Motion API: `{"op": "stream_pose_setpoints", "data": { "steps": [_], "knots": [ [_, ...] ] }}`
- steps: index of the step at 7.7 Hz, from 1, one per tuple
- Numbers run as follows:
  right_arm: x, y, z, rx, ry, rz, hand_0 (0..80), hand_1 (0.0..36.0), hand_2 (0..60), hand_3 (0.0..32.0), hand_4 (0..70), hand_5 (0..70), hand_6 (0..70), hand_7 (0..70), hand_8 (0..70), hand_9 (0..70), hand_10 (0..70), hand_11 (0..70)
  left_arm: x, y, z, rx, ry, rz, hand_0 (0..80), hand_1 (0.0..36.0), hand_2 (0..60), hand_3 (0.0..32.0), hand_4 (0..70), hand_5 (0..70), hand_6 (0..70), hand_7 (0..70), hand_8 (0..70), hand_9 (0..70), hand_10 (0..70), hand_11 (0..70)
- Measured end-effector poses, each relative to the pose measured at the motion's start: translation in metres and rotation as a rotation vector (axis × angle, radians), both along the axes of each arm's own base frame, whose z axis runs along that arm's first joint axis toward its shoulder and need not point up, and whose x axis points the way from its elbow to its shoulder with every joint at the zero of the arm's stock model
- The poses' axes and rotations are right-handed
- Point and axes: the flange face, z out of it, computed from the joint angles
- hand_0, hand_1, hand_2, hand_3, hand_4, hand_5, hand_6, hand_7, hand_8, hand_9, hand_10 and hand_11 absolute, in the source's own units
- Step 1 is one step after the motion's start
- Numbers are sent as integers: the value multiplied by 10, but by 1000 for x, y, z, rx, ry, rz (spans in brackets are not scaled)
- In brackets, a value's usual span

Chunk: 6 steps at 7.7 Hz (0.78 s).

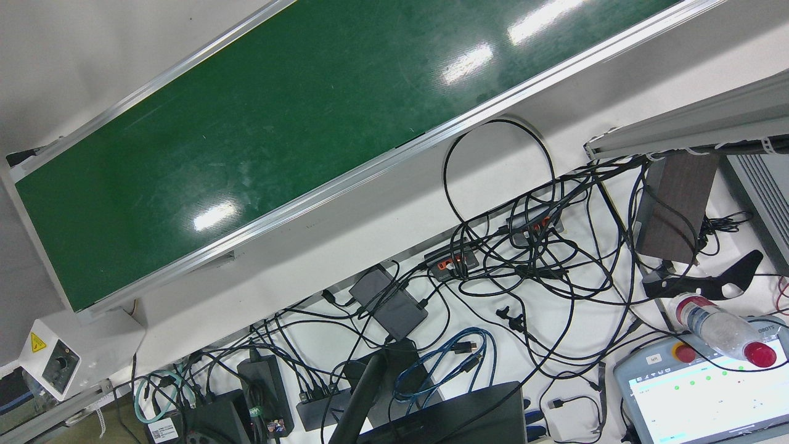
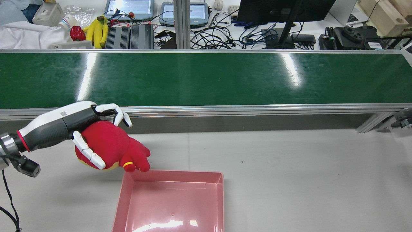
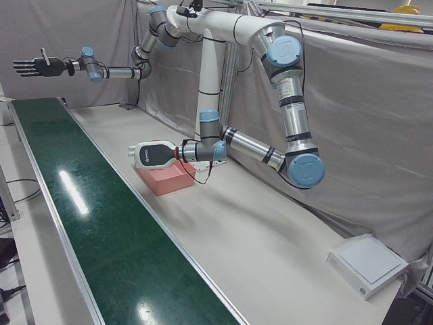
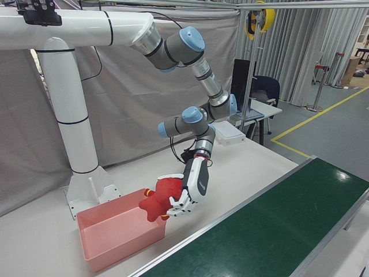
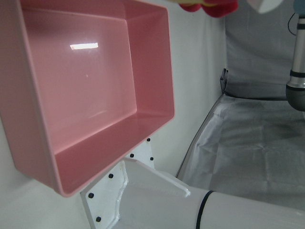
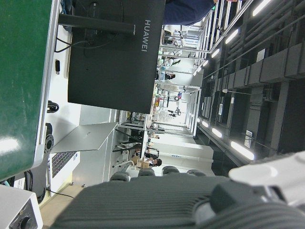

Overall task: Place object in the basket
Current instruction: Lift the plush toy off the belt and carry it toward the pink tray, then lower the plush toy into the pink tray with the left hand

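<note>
My left hand is shut on a red plush toy with a yellow band. It holds the toy in the air over the table, just beyond the far left corner of the pink basket. The toy's lower tip hangs over that corner's rim. The right-front view shows the left hand, the toy and the basket. The basket is empty in the left hand view. My right hand is held high and far from the basket, fingers spread, holding nothing.
The green conveyor belt runs along the far side of the table, bare. A white box lies at the table's end. Desks with cables, monitors and tablets stand beyond the belt.
</note>
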Motion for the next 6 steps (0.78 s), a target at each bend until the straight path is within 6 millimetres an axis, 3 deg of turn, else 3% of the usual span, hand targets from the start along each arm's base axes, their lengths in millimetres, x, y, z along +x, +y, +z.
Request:
{"op": "stream_pose_setpoints", "data": {
  "steps": [1, 4, 5, 6],
  "knots": [
    [0, 0, 0, 0, 0, 0, 0, 0, 0, 0, 0, 0, 0, 0, 0, 0, 0, 0, 23, 24, -6, 0, -4, 69, 706, 214, 0, 0, 185, 700, 204, 402, 435, 619, 303, 456],
    [0, 0, 1, -1, -1, 1, 0, 0, 0, 0, 0, 0, 0, 0, 0, 0, 0, 0, 76, 73, -17, -3, 3, 200, 632, 217, 52, 0, 182, 700, 195, 385, 418, 594, 282, 426],
    [1, 0, 1, -1, 0, 1, 0, 0, 0, 0, 0, 0, 0, 0, 0, 0, 0, 0, 86, 83, -19, -11, 8, 206, 638, 208, 7, 0, 174, 700, 157, 293, 338, 489, 202, 316],
    [0, 0, 1, -1, 0, 1, 0, 0, 0, 0, 0, 0, 0, 0, 0, 0, 0, 0, 92, 87, -21, -15, 13, 204, 611, 176, 0, 0, 153, 634, 113, 193, 249, 374, 112, 183]
  ]
}}
